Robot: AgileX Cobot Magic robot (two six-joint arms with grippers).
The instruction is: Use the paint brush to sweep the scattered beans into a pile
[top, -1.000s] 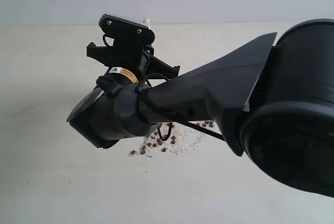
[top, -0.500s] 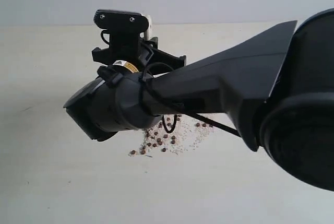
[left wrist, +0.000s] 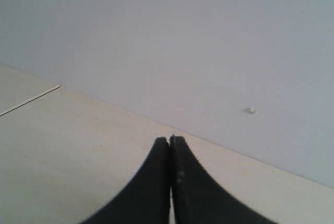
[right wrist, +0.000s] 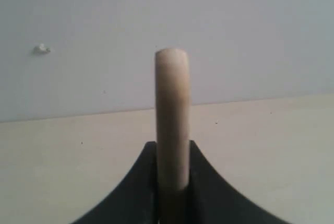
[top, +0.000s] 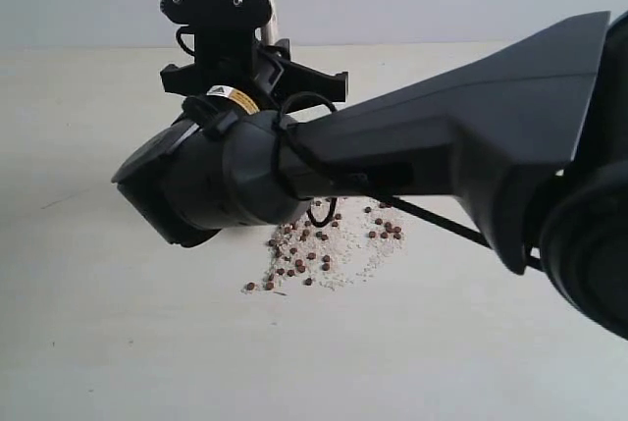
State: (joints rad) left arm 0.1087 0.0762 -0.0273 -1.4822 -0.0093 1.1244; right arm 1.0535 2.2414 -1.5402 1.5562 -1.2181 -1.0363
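Large black right arm (top: 412, 166) fills most of the exterior view and is cut off at the right edge. It blocks the far part of the patch of tiny round reddish-brown beans (top: 312, 256) mixed with fine pale pinkish-white grit (top: 348, 249) on the pale beige tabletop (top: 98, 333). The patch is loose and spread, not a tight mound, and how far it runs under the arm can't be told. The right jaws are hidden in the exterior view behind the black wrist camera block (top: 216, 4), which sits up-frame of the bean patch. The right wrist view shows them clamped on the pale cream wooden handle of the flat paint brush (right wrist: 172, 114), its rounded end sticking out past the jaws. Ferrule and bristles are hidden in every view, so whether the bristles touch the bean patch can't be told. In the exterior view only a whitish sliver of handle shows beside the camera block. The left jaws are pressed together and empty, seen only in the left wrist view over bare tabletop. A small white speck (right wrist: 40, 49) sits on the grey wall (left wrist: 209, 36). Versus a second ago, the wrist has gone up-frame away from the bean patch. The forearm covers less of the patch, so more beans are exposed on its right side. Beans at the near edge look unmoved.
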